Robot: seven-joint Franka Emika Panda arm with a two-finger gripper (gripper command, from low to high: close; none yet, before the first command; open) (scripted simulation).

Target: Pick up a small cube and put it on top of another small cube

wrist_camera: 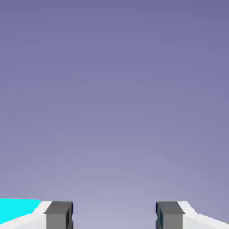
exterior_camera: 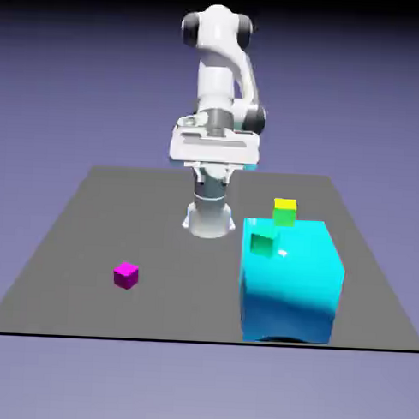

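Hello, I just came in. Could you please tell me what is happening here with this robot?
The robot arm holds nothing at this moment: its gripper is open, with only backdrop between the fingertips. It is meant to put one small cube on another, but the magenta cube lies alone on the dark table. Toward the exterior view's right stands a big cyan block, with a teal-green cube showing against it.

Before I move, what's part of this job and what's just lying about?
Job:
- open gripper
- magenta cube
- possible partners, can't tell which: green cube, yellow-topped green piece

Lying about:
- big cyan block
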